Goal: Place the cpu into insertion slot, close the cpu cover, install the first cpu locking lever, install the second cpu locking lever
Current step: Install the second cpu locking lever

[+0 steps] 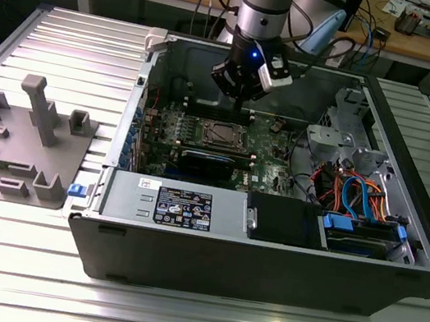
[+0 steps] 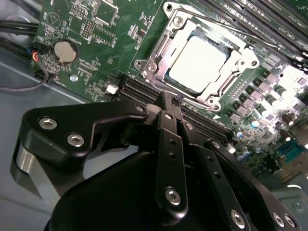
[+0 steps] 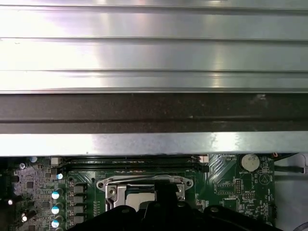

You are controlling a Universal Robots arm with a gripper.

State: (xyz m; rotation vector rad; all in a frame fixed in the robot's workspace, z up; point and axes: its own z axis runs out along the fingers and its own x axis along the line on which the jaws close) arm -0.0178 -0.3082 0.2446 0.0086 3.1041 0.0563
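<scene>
Gripper [image 1: 240, 90] hangs inside the open PC case [image 1: 262, 269], above the far edge of the green motherboard [image 2: 96, 48], just behind the socket. In the second wrist view its black fingers [image 2: 171, 125] are pressed together, tips meeting with nothing pinched, just beside the near edge of the cpu cover [image 2: 159, 53].

The cpu [image 2: 197, 65] sits flat in the insertion slot [image 1: 221, 135]: dull silver-grey square face, washed out by glare, framed by the cover's window. Cover lies down over it, silver frame with screws at the corners.

Writing: white sticker [image 1: 183, 208] on the silver-grey metal housing carries print, too small to make out. Coin cell battery [image 2: 65, 50] sits near a board corner.
</scene>
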